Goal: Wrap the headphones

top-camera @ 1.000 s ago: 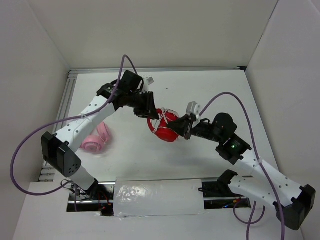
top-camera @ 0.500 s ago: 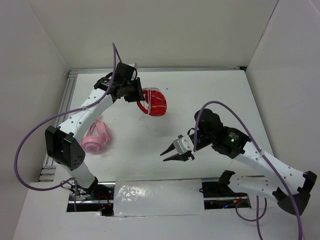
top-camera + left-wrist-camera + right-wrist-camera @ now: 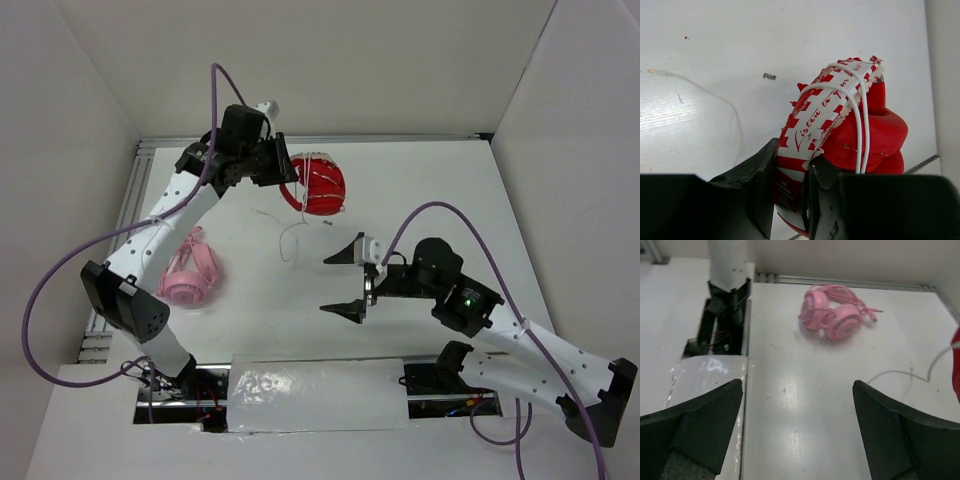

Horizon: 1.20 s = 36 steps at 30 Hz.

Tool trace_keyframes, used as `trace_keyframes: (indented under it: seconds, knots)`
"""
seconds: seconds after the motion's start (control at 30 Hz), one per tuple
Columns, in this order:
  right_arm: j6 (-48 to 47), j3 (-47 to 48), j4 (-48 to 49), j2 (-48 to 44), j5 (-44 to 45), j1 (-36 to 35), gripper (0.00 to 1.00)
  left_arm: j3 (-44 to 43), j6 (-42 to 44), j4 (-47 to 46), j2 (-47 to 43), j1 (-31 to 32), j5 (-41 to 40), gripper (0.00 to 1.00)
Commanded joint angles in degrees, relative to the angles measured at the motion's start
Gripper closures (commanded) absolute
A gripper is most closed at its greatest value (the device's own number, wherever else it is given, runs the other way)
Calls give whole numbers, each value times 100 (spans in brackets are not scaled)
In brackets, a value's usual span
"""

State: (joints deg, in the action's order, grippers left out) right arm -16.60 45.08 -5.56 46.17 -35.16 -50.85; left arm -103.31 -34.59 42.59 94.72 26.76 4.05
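The red headphones (image 3: 322, 186) are lifted off the table at the back, left of centre, with my left gripper (image 3: 284, 176) shut on the headband. In the left wrist view the red-and-white headband (image 3: 812, 120) sits pinched in the left gripper (image 3: 792, 175), and the thin white cable (image 3: 860, 125) loops twice around the folded cups (image 3: 875, 135). A loose cable end (image 3: 291, 236) dangles below the headphones. My right gripper (image 3: 335, 285) stands wide open over mid-table with nothing in it. The right wrist view shows the right gripper (image 3: 797, 387), the cable tail (image 3: 900, 374) and a red edge (image 3: 956, 370).
Pale pink headphones (image 3: 190, 270) (image 3: 832, 315) lie on the table's left side near the left arm. A shiny taped plate (image 3: 315, 395) covers the near edge between the arm bases. White walls close in the table on three sides, with a metal rail (image 3: 130, 200) along the left.
The left gripper carried the red headphones up and toward the back. The right gripper let go, opened wide and drew back toward the near side; the cable end now hangs free.
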Motion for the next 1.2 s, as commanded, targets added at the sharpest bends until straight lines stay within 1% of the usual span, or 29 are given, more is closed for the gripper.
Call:
trace_keyframes:
  seconds: [0.0,0.07,0.17,0.2,0.23,0.4,0.43,0.47,0.5,0.53,0.57,0.6,0.63,0.7,0.73,0.77,0.8,0.83,0.87,0.9,0.93,0.97,1.0,1.03,1.13,1.17]
  knots:
    - [1422,-429,1469,-424,1317,-48,0,-699,-83,-181,-314,4,376,100]
    - [1641,-675,1646,-556,1738,-48,0,-988,-57,-137,-340,13,640,100]
    - [1950,-1026,1865,-609,2012,-39,0,-1384,-48,-49,-375,48,904,100]
    - [2072,-1158,1979,-636,2239,-39,0,-1455,-39,-40,-401,57,974,100]
    - [2117,-1446,2276,-653,2380,-48,0,-1560,-30,-40,-419,74,1114,100]
    - [2678,-2125,3069,-548,3435,22,0,-1579,13,-163,-735,127,1598,100]
    - [3080,-2231,3183,-539,3724,66,0,-1587,14,-189,-805,127,1677,100]
    - [3275,-2275,3219,-530,3779,136,0,-1596,14,-181,-832,136,1782,100]
    - [3599,-2310,3202,-513,4058,285,0,-1613,40,-198,-867,154,1835,100]
    - [4246,-2319,3141,-487,4235,382,0,-1622,23,-198,-911,162,1879,100]
    - [4644,-2311,3045,-426,4497,444,0,-1640,31,-216,-929,171,1941,100]
    - [5083,-2285,2739,-373,4770,592,0,-1675,22,-216,-929,171,1959,100]
    - [5558,-2293,2692,-233,4894,672,0,-1701,14,-198,-937,189,1968,100]
    - [5501,-2398,2945,-74,4572,804,0,-1780,-4,-181,-903,206,2055,100]
    - [5475,-2416,3008,57,4222,831,0,-1807,5,-181,-894,206,2099,100]
    - [5457,-2425,3061,128,4062,866,0,-1868,-4,-128,-867,206,2152,100]
    - [5596,-2399,2974,207,4061,927,0,-1895,-4,-102,-867,215,2222,100]
    - [6015,-2355,2851,365,4156,997,1,-1921,-21,-93,-841,224,2257,100]
    - [6428,-2137,2633,479,4218,1094,2,-1956,-22,-84,-841,241,2266,100]
    - [6833,-1961,1682,593,4254,1382,3,-1974,-30,-75,-841,250,2223,100]
    - [7159,-1776,1194,890,4010,1524,3,-1991,-30,-67,-841,259,2196,100]
    - [7606,-1427,606,1146,3555,1778,2,-1992,-13,-84,-867,303,2161,100]
    - [7610,-1423,418,1148,3551,1876,1,-1992,-13,-84,-867,303,2135,100]
    - [7836,-1362,294,1340,3072,1929,1,-1983,-4,-93,-867,321,2126,100]
    - [7787,-1300,389,1526,2524,2009,0,-2061,57,-84,-832,356,2082,100]
    - [7351,-1300,729,1535,2322,1983,0,-2079,75,-67,-823,365,2099,100]
